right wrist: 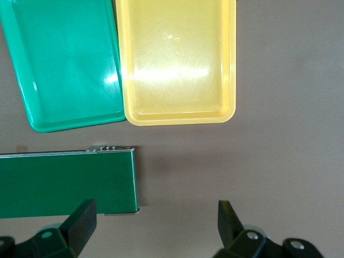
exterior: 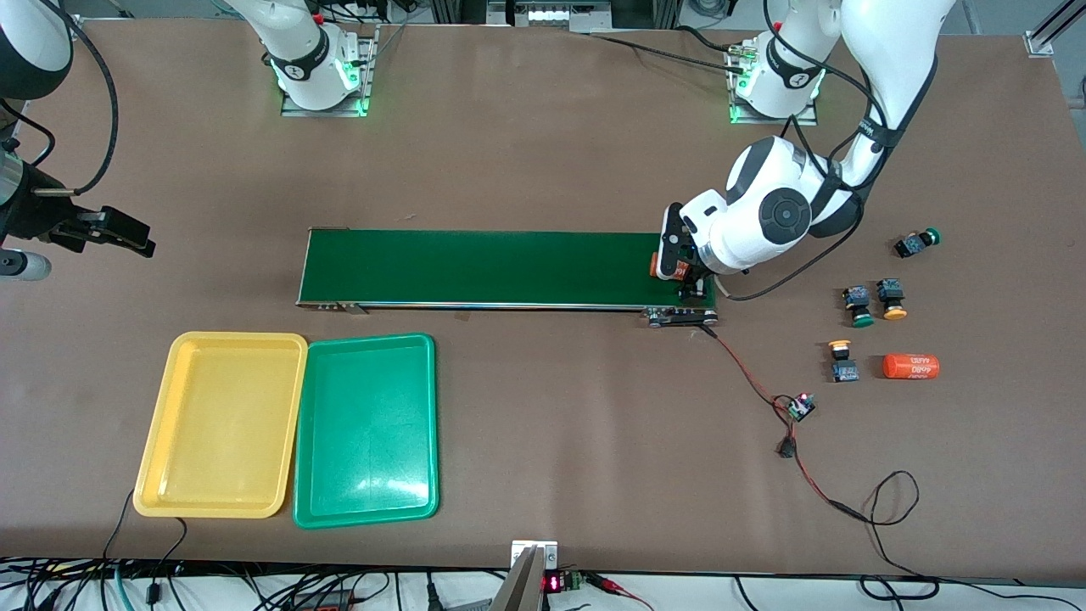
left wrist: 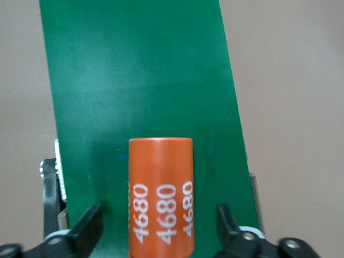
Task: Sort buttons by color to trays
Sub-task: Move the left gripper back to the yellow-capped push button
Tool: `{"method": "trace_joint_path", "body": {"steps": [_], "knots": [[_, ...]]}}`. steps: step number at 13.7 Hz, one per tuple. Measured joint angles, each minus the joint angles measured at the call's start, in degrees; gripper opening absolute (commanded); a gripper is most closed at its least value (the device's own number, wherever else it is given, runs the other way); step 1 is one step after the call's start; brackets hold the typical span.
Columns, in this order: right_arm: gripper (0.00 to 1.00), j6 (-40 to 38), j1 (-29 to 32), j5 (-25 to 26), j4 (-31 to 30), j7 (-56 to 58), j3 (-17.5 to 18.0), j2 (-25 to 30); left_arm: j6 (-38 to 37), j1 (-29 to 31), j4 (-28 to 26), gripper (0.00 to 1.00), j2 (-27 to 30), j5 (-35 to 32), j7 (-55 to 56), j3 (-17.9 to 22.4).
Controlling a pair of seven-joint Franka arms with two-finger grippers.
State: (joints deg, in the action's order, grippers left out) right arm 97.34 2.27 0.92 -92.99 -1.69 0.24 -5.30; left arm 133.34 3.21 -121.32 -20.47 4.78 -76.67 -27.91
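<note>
- The bench (exterior: 543, 127) carries a long dark-green conveyor belt (exterior: 475, 267) across its middle, with the yellow tray (exterior: 182, 424) and green tray (exterior: 322, 475) touching side by side, nearer the front camera, toward my right arm's end.
- My left gripper (left wrist: 160, 223) sits low over the belt's end nearest my left arm, fingers spread, with an orange cylinder (left wrist: 160, 196) printed 4680 lying between them untouched, its long axis running along the belt.
- My right gripper (right wrist: 156, 217) waits released well beyond the belt's other end.
- The four buttons (exterior: 859, 305) lie off the belt toward my left arm's end, so my left arm is much the nearer; both trays are bare.
- A second orange cylinder (exterior: 910, 366) lies beside them.
</note>
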Motion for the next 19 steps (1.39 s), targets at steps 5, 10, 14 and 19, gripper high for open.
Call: {"method": "trace_joint_path", "body": {"steps": [5, 10, 14, 19], "knots": [[1.00, 0.06, 0.11, 0.00, 0.08, -0.01, -0.23, 0.00, -9.71, 5.30, 5.42, 1.00, 4.99, -1.01, 3.11, 1.02], [1.00, 0.07, 0.33, 0.00, 0.21, -0.03, -0.43, 0.04, -10.17, 13.01, 7.60, 1.00, 3.93, -6.67, 3.12, 1.75], [1.00, 0.12, 0.44, 0.00, 0.34, -0.04, -0.46, 0.07, -10.11, 18.16, 14.17, 1.00, -4.34, -11.48, 2.77, 3.13], [1.00, 0.23, 1.27, 0.00, 2.65, -0.07, -0.86, 0.13, -9.79, 20.90, 21.27, 1.00, -12.71, -13.11, 9.13, 5.32]]}}
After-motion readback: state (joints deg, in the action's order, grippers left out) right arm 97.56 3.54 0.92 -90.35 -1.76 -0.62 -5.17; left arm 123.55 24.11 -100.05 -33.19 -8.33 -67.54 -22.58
